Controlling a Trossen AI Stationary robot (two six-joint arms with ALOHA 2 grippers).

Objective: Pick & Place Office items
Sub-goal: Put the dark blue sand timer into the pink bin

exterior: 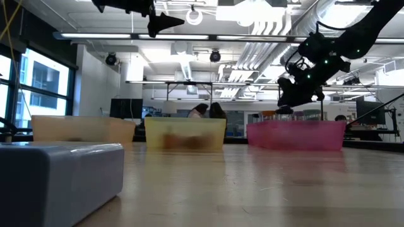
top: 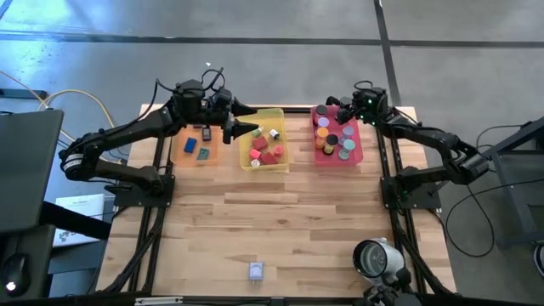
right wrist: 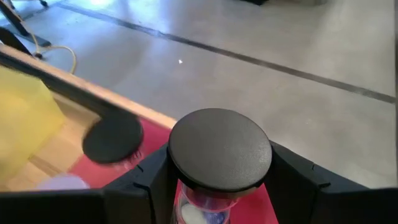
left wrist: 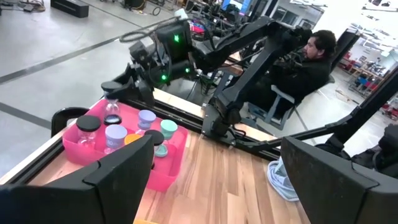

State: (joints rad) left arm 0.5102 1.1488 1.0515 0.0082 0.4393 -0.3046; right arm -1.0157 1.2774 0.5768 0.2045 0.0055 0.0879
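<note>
- The right gripper (right wrist: 217,186) is clenched on a black-capped piece (right wrist: 219,148), a round black top over a clear body, pinched between its two dark fingers (right wrist: 146,180).
- It hangs over the far edge of the pink tray (top: 357,153), which stands at the far right of the table (top: 280,221).
- In that tray stand more round-capped pieces (left wrist: 115,134) in lavender, mint, orange and black.
- The left gripper (top: 255,119) is released, its fingers spread wide and holding nothing, raised over the far part of the yellow tray (top: 246,161) at the table's far middle.
- The yellow tray holds red cubes (top: 268,153) and a few other small pieces.
- Left of it, the orange tray (top: 180,155) holds flat dark rectangles (top: 202,153).
- A small lavender cube (top: 257,271) lies alone at the near edge of the table, well apart from the trays.
- A round white-grey device (top: 374,257) sits at the near right.
- In the left wrist view, a person (left wrist: 308,62) sits beyond the table.
</note>
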